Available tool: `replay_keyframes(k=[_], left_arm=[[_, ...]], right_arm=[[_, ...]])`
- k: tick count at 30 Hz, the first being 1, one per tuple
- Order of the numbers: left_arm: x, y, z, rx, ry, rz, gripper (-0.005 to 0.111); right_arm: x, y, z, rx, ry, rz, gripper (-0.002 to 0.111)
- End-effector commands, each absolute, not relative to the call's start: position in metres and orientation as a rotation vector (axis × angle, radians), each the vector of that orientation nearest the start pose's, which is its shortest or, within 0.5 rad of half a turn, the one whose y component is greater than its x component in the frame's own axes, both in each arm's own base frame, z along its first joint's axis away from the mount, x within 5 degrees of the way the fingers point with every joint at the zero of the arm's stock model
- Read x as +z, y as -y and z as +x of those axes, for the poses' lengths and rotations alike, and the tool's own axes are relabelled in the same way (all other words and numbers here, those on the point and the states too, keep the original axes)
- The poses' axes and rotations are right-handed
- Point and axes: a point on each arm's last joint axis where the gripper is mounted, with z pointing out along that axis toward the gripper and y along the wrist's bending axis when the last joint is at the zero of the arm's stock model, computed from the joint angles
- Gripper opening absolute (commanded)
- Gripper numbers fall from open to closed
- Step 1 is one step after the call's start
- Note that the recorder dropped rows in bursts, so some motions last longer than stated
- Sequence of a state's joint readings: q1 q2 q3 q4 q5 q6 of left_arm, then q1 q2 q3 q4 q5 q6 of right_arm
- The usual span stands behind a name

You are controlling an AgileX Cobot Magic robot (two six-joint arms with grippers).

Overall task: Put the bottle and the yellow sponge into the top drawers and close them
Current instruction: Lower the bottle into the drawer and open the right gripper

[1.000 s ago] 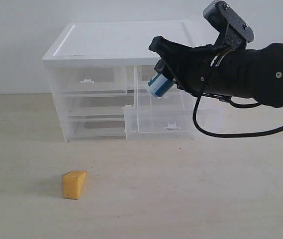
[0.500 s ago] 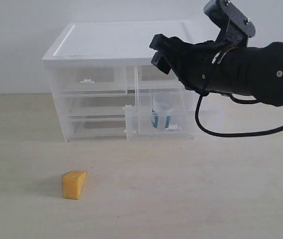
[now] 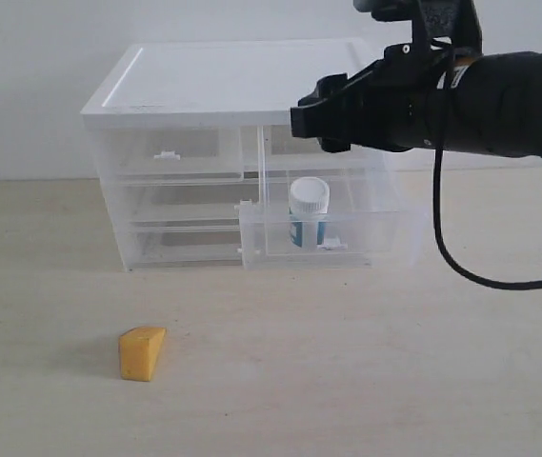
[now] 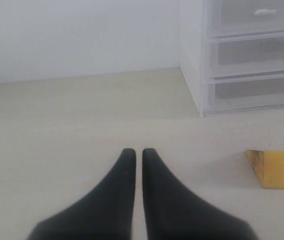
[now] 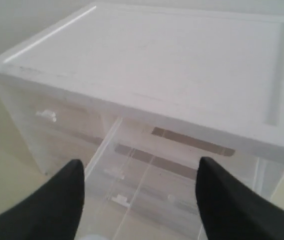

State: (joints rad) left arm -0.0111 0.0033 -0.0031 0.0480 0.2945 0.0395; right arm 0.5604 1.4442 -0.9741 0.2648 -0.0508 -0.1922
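The bottle (image 3: 309, 211), white-capped with a teal label, stands upright inside the pulled-out right top drawer (image 3: 385, 238). My right gripper (image 3: 313, 119) hovers above that drawer, open and empty; in its wrist view the right gripper (image 5: 140, 165) has its fingers spread wide over the open drawer (image 5: 146, 200). The left top drawer (image 3: 170, 154) is pushed in. On the table in front lies the yellow sponge (image 3: 143, 353), apart from everything. In the left wrist view my left gripper (image 4: 136, 151) is shut and empty, well above the table, with the sponge (image 4: 270, 168) off to one side.
The white-topped clear cabinet (image 3: 232, 86) stands at the back against a white wall, with two full-width drawers below the top pair. A black cable (image 3: 461, 271) hangs from my right arm beside the open drawer.
The bottle left my right gripper and dropped into the open right top drawer, where it now stands. The right gripper opened and lifted slightly. Sponge and left gripper are unmoved.
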Motion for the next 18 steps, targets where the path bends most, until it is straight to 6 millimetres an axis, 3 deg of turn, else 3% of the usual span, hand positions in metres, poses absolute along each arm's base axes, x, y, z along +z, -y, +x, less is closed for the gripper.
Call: replay_keyframes(k=[1,3,4,8,13,18], left_arm=[[0.186,-0.001,0.054,0.058,-1.779,0.064,0.004],[0.186,-0.001,0.054,0.058,-1.779,0.064,0.004],[0.186,-0.001,0.054,0.058,-1.779,0.064,0.004],[0.186,-0.001,0.054,0.058,-1.779,0.064,0.004],[0.186,-0.001,0.054,0.058,-1.779,0.064,0.004],[0.186,-0.001,0.054,0.058,-1.779,0.064,0.004]], right_arm=[[0.303,-0.172,0.274,0.342,-1.907,-0.604,0.029],[0.3,-0.173,0.272,0.316,-1.93,-0.674,0.004],[0.298,-0.173,0.271,0.304,-1.939,-0.705,0.0],[0.299,-0.174,0.269,0.268,-1.953,-0.809,0.0],[0.317,-0.178,0.268,0.305,-2.006,-0.869,0.0],[0.329,-0.188,0.261,0.399,-2.045,-1.059,0.0]])
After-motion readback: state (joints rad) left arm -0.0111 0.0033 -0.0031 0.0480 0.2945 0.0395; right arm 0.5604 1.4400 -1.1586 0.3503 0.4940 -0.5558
